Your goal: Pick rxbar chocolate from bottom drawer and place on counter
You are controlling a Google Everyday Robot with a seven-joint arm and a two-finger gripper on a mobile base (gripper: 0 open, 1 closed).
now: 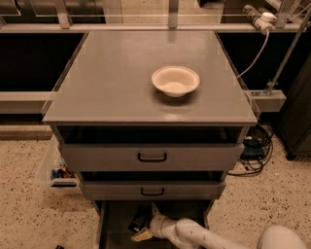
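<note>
Counter (112,82) is a grey flat top with a cream bowl (175,80) sitting right of centre, upright. Nothing is in the bowl. Below the top are two grey-fronted drawers, each with a black handle: upper drawer (97,156), middle drawer (194,190). Both stand slightly out, with a dark gap above each front.

Bottom drawer (114,228) is pulled out at the frame's lower edge, showing its dark floor and low grey side walls. Rxbar (138,222) lies on that floor, left of centre, black, tilted a bit. It is not on the counter.

White arm (194,236) comes in from the lower right and reaches into the bottom drawer. Gripper (145,223) is low inside the drawer, right at the rxbar. Its fingers (142,237) are spread: one pale tip points up toward the middle drawer front, the other points down-left. The rxbar sits in or just beside the gap between them. Can't tell whether either finger touches it. It is not pinched or lifted.

Speckled floor (29,214) surrounds the cabinet. A clear bin (52,171) with small items sits on it, left of the cabinet. Dark cables (255,146) lie on the right. A power strip (256,13) sits at top right, and a white cord (252,56) hangs from it.
</note>
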